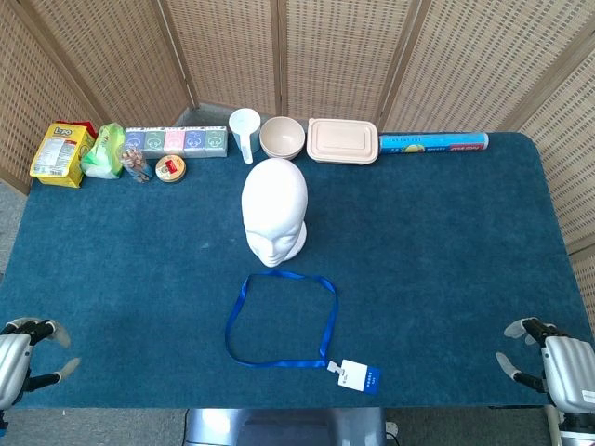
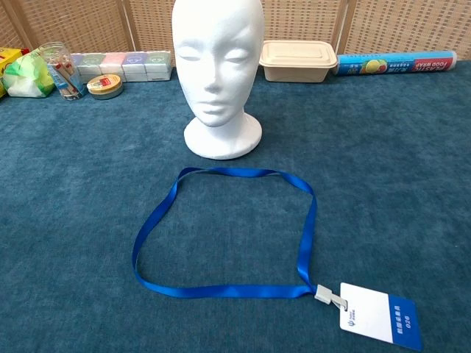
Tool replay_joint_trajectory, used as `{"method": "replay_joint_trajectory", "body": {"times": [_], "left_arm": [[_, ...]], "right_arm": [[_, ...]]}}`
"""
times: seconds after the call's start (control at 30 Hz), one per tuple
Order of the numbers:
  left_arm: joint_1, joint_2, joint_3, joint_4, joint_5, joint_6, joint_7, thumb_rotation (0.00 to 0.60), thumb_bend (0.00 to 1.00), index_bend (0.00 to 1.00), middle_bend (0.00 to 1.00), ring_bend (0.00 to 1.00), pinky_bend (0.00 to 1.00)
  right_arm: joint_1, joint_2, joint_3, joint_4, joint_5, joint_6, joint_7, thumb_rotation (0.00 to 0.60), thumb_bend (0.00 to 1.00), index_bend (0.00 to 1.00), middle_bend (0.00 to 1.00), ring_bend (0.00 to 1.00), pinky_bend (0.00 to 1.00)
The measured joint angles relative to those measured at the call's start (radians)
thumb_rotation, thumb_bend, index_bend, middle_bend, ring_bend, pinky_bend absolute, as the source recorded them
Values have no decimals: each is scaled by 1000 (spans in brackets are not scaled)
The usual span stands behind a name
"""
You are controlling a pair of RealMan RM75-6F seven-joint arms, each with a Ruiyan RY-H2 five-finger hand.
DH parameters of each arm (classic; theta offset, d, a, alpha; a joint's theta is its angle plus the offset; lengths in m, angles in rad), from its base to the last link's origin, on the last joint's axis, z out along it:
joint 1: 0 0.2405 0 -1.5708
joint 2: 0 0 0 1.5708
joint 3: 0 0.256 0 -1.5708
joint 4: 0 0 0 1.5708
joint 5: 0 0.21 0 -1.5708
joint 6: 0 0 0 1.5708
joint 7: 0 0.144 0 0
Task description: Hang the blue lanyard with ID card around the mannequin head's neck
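A white mannequin head (image 1: 274,212) (image 2: 218,73) stands upright mid-table, facing me. In front of it the blue lanyard (image 1: 279,319) (image 2: 221,235) lies flat in an open loop on the blue cloth. Its ID card (image 1: 360,376) (image 2: 380,316) rests at the loop's near right corner. My left hand (image 1: 23,358) hangs at the near left table corner, fingers apart and holding nothing. My right hand (image 1: 556,362) is at the near right corner, likewise open and empty. Both are far from the lanyard. Neither hand shows in the chest view.
Along the far edge stand a yellow snack bag (image 1: 60,153), a green pack (image 1: 104,150), a row of small boxes (image 1: 177,141), a round tin (image 1: 170,168), a white cup (image 1: 244,132), a bowl (image 1: 283,137), a lidded container (image 1: 343,140) and a food wrap roll (image 1: 433,142). Wicker screens stand behind.
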Motion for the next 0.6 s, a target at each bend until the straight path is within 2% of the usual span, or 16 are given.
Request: {"method": "replay_joint_trajectory", "body": {"times": [0.33,0.6], "left_arm": [[-14,-6,-7,11,-24,-30,-14,600,187,561,539,456,278],[-21,-3,-14,6,-22,-32,-14,600,186,561,539,456,278]], "right_arm": [[4,-2,5,-14,11,-4,-21,574,277,463,485,517,554],[17,-5,12,-9,13,-17,17,572,278,463,486,519,558]]}}
